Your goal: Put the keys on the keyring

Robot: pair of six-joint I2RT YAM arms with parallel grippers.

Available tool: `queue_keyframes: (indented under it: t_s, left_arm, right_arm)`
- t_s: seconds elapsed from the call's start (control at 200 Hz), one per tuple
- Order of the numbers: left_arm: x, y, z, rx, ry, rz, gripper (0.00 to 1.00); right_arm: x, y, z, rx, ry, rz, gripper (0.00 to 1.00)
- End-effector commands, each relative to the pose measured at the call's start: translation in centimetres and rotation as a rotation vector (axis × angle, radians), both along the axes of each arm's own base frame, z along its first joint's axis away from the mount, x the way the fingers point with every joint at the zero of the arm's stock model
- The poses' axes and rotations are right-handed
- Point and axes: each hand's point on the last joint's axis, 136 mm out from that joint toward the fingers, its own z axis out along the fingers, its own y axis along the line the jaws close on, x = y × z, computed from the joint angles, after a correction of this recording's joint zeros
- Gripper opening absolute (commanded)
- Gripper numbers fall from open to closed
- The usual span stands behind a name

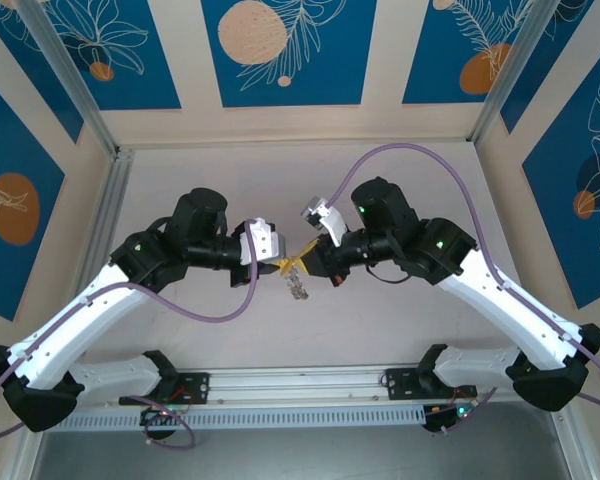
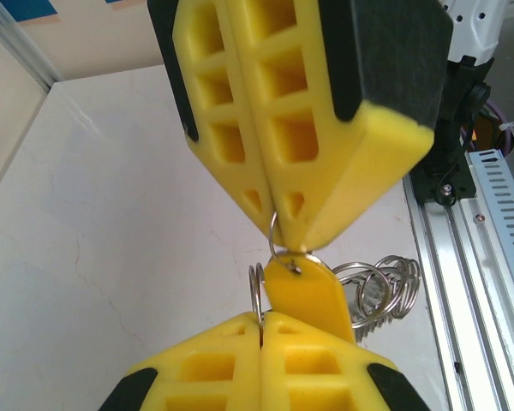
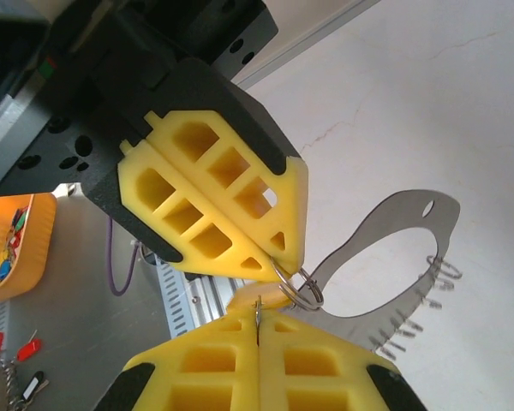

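While the left arm [image 1: 110,290] and right arm [image 1: 495,290] bend inward to meet above the table [image 1: 180,190], the left gripper [image 1: 279,264] and right gripper [image 1: 312,262], keyring [image 3: 364,233] dangling just below, are each pressed together beside the yellow key [image 2: 304,291] on a small ring [image 3: 298,287].

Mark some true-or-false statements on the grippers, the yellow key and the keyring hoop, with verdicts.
1. The left gripper and right gripper are both shut. True.
2. The grippers sit at opposite edges of the table. False: they meet tip to tip over its middle.
3. The yellow key hangs on a small split ring between the fingertips. True.
4. The grey keyring hoop has a bare edge. False: tiny silvery keys fringe it.
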Motion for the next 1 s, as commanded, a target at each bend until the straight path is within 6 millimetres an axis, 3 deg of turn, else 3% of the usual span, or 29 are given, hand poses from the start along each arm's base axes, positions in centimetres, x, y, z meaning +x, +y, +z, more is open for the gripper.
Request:
queue_keyframes:
  t_s: [0.0,0.605,0.875,0.995]
  left_arm:
    - [-0.4,-0.2,1.3,-0.037,-0.044,-0.023,0.0]
    - [-0.4,-0.1,1.2,-0.036,-0.048,-0.019,0.0]
    - [-0.4,-0.2,1.1,-0.034,-0.046,-0.019,0.0]
    - [-0.3,-0.2,1.1,-0.033,-0.047,-0.019,0.0]
  right_arm:
    - [-0.2,-0.6,0.3,0.001,0.018,-0.016,0.0]
    - [-0.4,0.4,-0.2,0.017,0.058,0.018,0.0]
    - [-1.8,-2.7,2.8,0.064,-0.049,0.007,0.0]
    - [-2.1,-4.0,2.7,0.021,-0.035,-0.007,0.0]
